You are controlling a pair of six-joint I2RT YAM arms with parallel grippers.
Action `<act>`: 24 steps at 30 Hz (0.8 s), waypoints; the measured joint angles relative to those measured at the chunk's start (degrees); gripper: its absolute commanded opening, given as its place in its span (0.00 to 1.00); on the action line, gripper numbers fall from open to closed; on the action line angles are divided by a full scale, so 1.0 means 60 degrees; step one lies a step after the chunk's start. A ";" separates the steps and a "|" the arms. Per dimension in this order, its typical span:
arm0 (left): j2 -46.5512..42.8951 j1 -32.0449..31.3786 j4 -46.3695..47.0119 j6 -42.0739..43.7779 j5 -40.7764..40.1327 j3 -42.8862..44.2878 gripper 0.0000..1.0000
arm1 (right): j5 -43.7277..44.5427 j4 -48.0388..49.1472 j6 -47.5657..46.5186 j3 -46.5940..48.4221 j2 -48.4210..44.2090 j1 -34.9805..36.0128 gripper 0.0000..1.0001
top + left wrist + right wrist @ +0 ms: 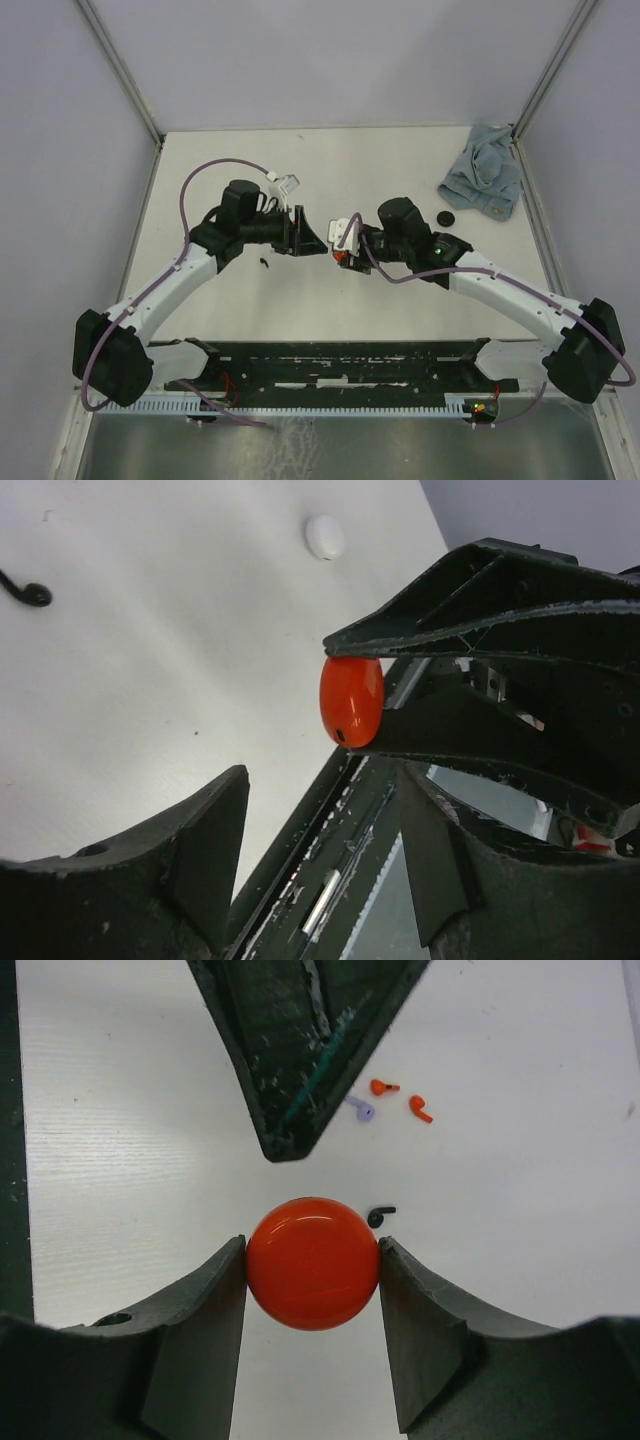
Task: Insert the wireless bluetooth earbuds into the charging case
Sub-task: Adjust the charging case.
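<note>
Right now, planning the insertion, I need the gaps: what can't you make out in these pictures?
Red case: hinge and inside unseen; right wrist view shows one smooth face, right gripper covers both sides.
Black earbud: left wrist view, stem cut off by left edge.
Red earbuds: top view, too small.

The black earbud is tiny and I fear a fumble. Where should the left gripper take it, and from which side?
Black earbud: probably by its round head, straight from above, pinched across it. It lies flat on the table, apart from the red case in the right gripper; the thin stem would likely slip.
</note>
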 measured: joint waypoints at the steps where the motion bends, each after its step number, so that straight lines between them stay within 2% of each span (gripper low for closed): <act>1: 0.0073 -0.0004 0.0160 -0.0106 0.0153 -0.0007 0.65 | -0.0066 -0.0033 -0.0146 0.0062 0.0000 0.0022 0.43; 9: 0.0426 -0.0149 0.1319 -0.0914 0.1016 -0.0368 0.59 | -0.0448 -0.0164 -0.1162 0.0193 0.0109 0.0331 0.43; 19: 0.0758 -0.0335 0.1953 -0.1348 0.1249 -0.0590 0.52 | -0.0499 -0.0240 -0.1654 0.0361 0.0353 0.0565 0.42; 24: 0.0867 -0.0335 0.2047 -0.1417 0.1246 -0.0769 0.40 | -0.0521 -0.0204 -0.1749 0.0372 0.0353 0.0608 0.43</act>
